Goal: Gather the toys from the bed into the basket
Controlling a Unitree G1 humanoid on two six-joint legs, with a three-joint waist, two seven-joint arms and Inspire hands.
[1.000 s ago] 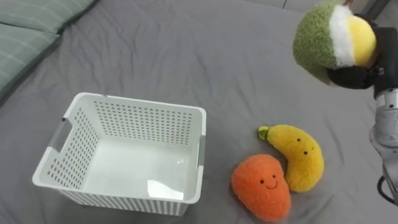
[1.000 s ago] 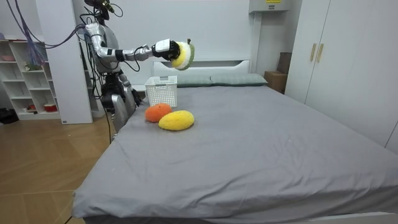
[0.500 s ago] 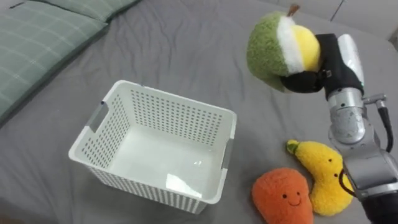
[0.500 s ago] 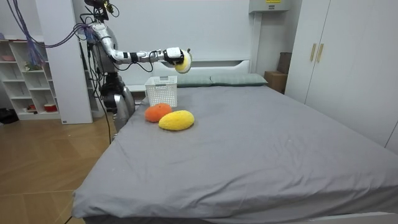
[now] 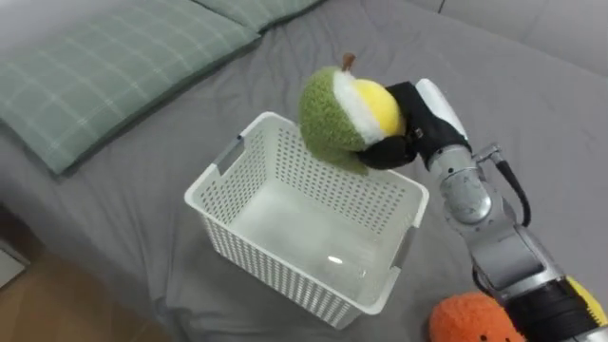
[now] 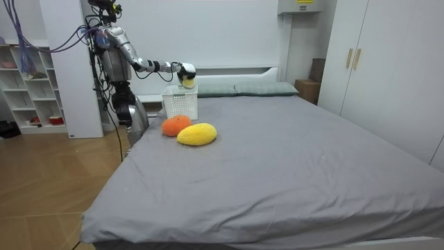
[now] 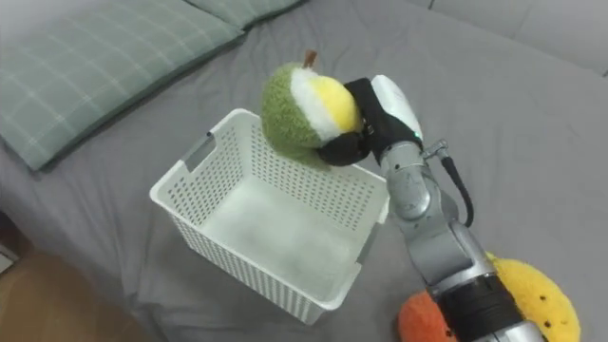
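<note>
You had the round green-and-yellow plush fruit with a brown stem [image 5: 342,114] held in the air over the far rim of the white perforated plastic basket [image 5: 285,275], not yet inside it. The robot's right hand [image 5: 416,133] gripped it from the side, its dark fingers [image 5: 388,152] curled round the yellow part of the toy, and the arm reached in from the lower right. The basket stood upright on the grey bed [image 5: 532,104], close to the bed's side edge and just beside the green checked pillows [image 5: 104,76] at the head end; nothing lay in it. Further along that same side edge, apart from the basket, an orange plush toy with a smiling face [image 5: 470,321] and a yellow plush banana [image 7: 532,294] lay touching each other. In the room view your robot stood on the floor at the bed's side near its head corner, arm stretched out over the basket, with white open shelves [image 6: 28,83] behind it.
</note>
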